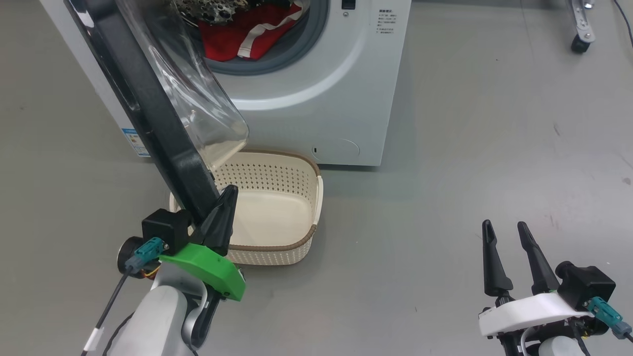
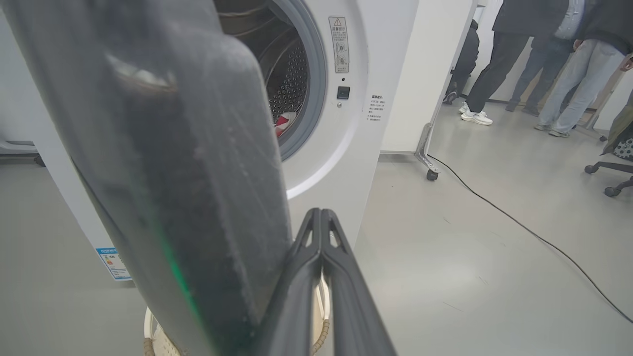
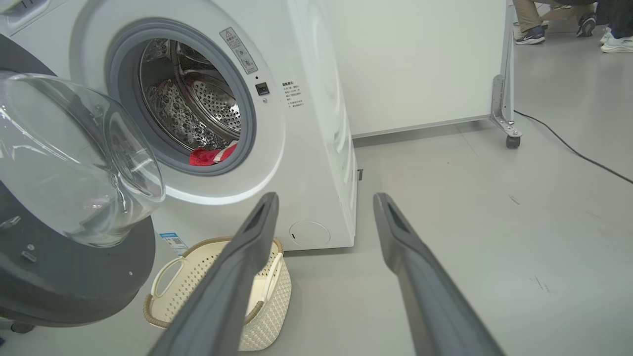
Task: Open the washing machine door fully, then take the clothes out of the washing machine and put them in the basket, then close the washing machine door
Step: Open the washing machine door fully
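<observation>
Head view shows your left gripper (image 1: 227, 194), fingers pinched together on nothing, merely leaning against the glossy rim of the washing machine door (image 1: 148, 99) above the basket (image 1: 277, 245), so it may slip off and let the partly open door swing back, while your right gripper (image 1: 505, 228) idles spread wide.

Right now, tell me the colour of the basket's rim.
Brown, with a woven look, around the cream perforated basket. The head view shows it best.

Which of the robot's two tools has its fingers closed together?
The left tool, on the green mount, beside the door: its fingers meet. The right tool, on the white mount, has fingers spread apart.
</observation>
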